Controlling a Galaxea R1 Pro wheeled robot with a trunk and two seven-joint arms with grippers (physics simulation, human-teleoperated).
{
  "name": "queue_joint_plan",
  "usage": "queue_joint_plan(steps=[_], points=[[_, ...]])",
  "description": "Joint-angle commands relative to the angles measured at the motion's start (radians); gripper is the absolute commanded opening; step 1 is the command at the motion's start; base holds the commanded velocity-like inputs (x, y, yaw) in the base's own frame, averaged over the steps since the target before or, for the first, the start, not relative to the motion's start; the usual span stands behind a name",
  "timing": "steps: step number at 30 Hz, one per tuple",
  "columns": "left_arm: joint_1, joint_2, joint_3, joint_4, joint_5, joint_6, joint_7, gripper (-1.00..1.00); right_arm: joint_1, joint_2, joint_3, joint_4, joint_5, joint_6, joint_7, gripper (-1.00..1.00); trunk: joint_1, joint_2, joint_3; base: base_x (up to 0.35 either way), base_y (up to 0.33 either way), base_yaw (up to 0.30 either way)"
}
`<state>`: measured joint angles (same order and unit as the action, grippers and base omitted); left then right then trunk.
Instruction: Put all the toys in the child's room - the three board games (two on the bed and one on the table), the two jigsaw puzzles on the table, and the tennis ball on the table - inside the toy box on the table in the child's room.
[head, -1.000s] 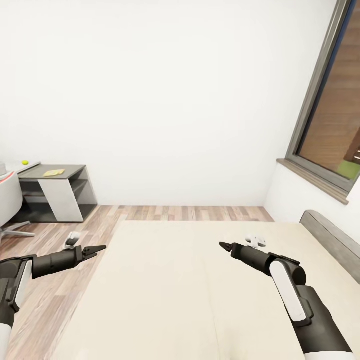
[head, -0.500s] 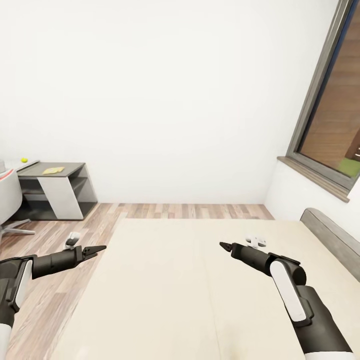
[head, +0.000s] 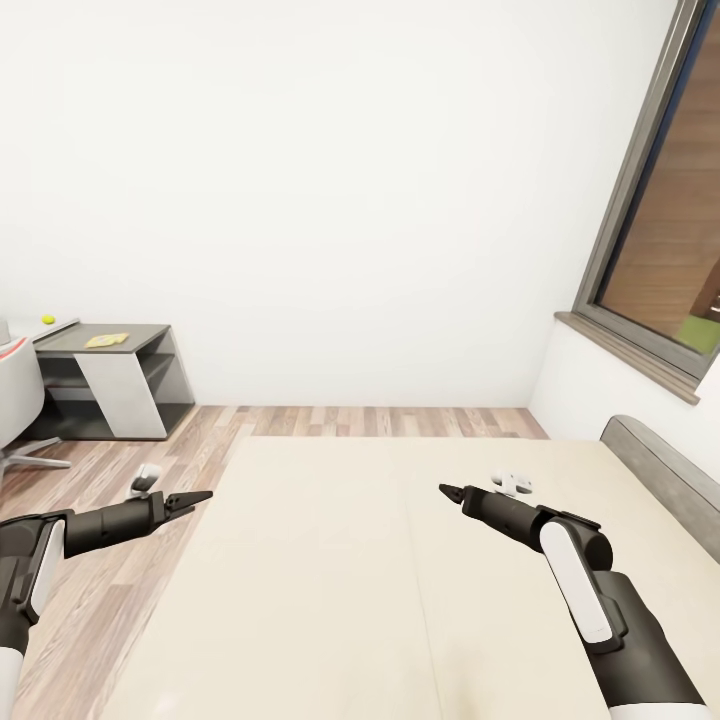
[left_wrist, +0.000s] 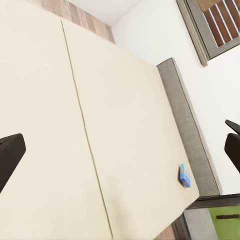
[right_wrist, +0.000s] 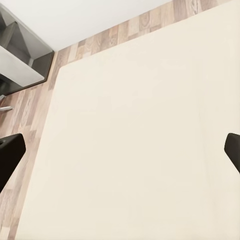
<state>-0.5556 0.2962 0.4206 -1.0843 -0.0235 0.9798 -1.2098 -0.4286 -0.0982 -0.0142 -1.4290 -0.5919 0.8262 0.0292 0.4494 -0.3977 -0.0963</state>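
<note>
i see my left gripper (head: 203, 495) and right gripper (head: 447, 490) spread apart, empty, over the wide cream bed (head: 380, 560); a small blue box (left_wrist: 184, 176) lies near its headboard.

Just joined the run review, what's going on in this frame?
Nothing is being handled. The robot faces the bed with both arms out over it; the left gripper and right gripper are open and empty. A small blue box lies near the bed's near corner by the headboard. The tennis ball sits on the table across the room.
</note>
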Motion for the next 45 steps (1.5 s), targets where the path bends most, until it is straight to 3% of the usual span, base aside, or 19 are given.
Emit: queue_joint_plan(steps=[1,12,45], points=[[-0.001,0.000,0.001,0.000,-0.003,0.006,-0.005,1.00,-0.001,0.000,-0.001,-0.001,0.001,0.005,0.003,1.00,0.001,-0.002,-0.002,0.000,0.000,0.000],[-0.001,-0.003,0.001,0.000,-0.002,-0.024,-0.005,1.00,-0.001,0.000,-0.001,-0.001,0.001,0.005,0.003,1.00,0.001,-0.002,-0.002,0.000,0.000,0.000],[-0.001,-0.003,0.001,0.000,-0.002,-0.027,-0.004,1.00,-0.001,0.000,-0.001,-0.001,0.001,0.005,0.003,1.00,0.001,-0.002,-0.002,0.000,-0.035,0.000]])
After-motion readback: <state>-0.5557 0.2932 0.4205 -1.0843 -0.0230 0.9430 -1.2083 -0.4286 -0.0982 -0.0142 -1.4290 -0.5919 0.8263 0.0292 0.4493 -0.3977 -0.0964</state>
